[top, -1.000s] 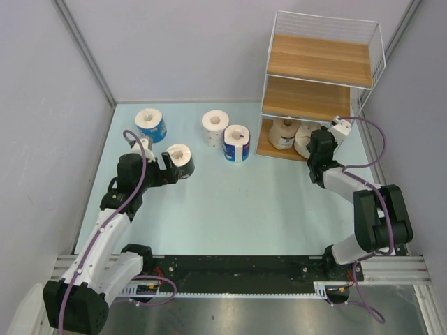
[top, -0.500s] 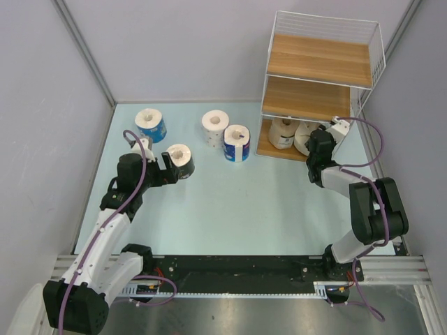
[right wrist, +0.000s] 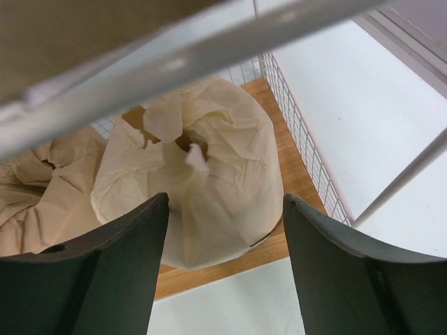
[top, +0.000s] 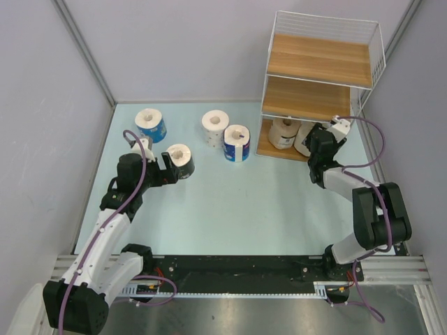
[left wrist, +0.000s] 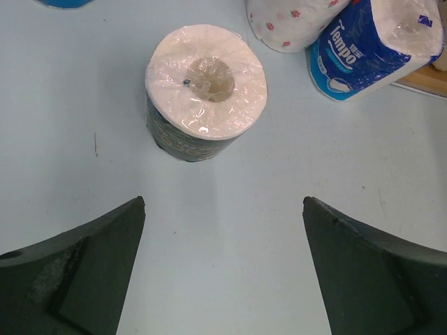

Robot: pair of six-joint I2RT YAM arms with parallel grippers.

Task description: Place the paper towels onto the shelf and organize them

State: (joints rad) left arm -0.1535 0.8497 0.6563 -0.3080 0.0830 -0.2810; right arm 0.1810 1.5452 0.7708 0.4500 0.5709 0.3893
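1. Paper towels are showing as six rolls in the top view. Four are standing on the counter (top: 230,202): a blue roll (top: 150,124), a speckled roll (top: 215,127), a second blue roll (top: 237,142) and a dark roll (top: 181,160). Two are sitting on the lowest board of the one three-board shelf (top: 318,59): a tan roll (top: 283,132) and a cream roll (top: 304,139) just beside it. The left jaws are pointing at the dark roll, and the right jaws are reaching into the shelf's mouth.

2. In the left wrist view, the left jaws are standing wide apart and gripping nothing. The dark roll (left wrist: 206,91) is sitting upright just ahead of the tips, centred between them. One speckled roll (left wrist: 286,24) and one blue roll (left wrist: 374,45) are lying beyond, to the right. Going straight forward and closing across the wrapped wall, below the top face, is probably giving the firmest hold, since the film looks slick.

3. In the right wrist view, the right jaws are also standing apart, flanking the cream roll (right wrist: 202,188). Whether they are touching it, I cannot tell. The tan roll (right wrist: 42,188) is pressing against its left side. The step in hand seems to be settling this roll, so a gentle nudge and a straight retreat under the wire are likely safest.
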